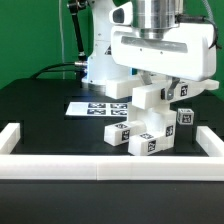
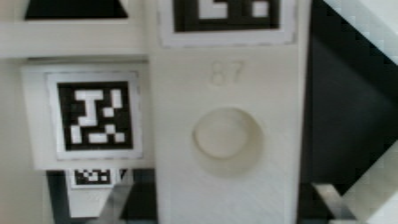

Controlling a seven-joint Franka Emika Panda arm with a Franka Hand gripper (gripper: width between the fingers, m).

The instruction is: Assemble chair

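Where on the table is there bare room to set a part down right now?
Bare table lies on the exterior view's left, between the border rail and the marker board, down to the front rail. Crowded on the exterior view's right: the chair parts cluster under the gripper, close to the rail.

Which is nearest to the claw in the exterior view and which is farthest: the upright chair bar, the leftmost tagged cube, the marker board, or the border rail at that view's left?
1. The upright chair bar, between the fingers of the claw.
2. The leftmost tagged cube and the marker board, both toward the exterior view's left; too close to call.
3. The border rail, at the far left edge.
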